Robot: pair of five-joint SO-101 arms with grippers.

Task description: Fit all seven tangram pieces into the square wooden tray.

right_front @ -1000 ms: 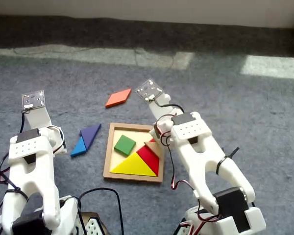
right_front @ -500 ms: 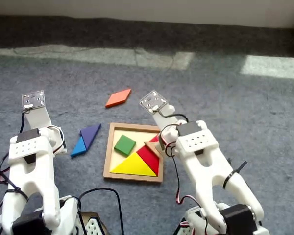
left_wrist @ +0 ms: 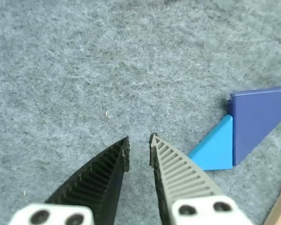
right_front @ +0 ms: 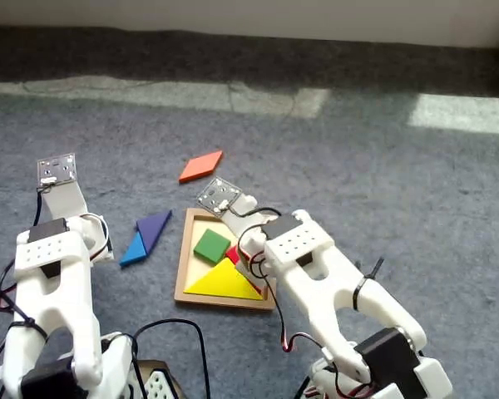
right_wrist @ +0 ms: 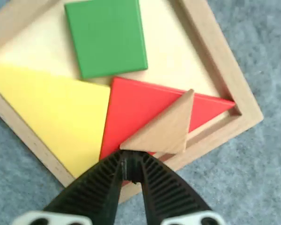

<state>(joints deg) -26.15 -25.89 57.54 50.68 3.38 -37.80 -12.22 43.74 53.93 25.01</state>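
Item set: seven-piece tangram in flat painted wood, with a square wooden tray [right_front: 181,264], on a grey, carpet-like worktop; four pieces are in or on the tray and three lie outside it. Right hand [right_wrist: 131,165]: over the tray's near right corner, fingers drawn together to a thin slit, tips at the corner of the plain wood triangle [right_wrist: 166,126]. Nothing is seen clamped between them, and whether they press on that piece cannot be told. In the tray, nearest first: yellow triangle [right_wrist: 51,108], flat along the near side. Red triangle [right_wrist: 140,105], beside it toward the right side. The plain wood triangle lies askew on top of the red one, one edge over the tray's inner ledge, so it is not seated. Green square [right_wrist: 105,37], farther in, with bare tray floor around it. Left of the tray and apart from it: light blue triangle [left_wrist: 214,151], touching an indigo piece [left_wrist: 260,117]. Left hand [left_wrist: 139,140]: farther left of the tray than those two, fingers a little parted, empty, over bare worktop. Beyond the tray's far side: orange parallelogram [right_front: 200,165], alone. Handling, as judged: the pieces are light, rigid, thin, smooth-faced and likely slick. Take each from above across two opposite edges at its narrowest span. The soft covering should let fingertips sink beside the edges. Pieces in the tray are better slid than lifted.
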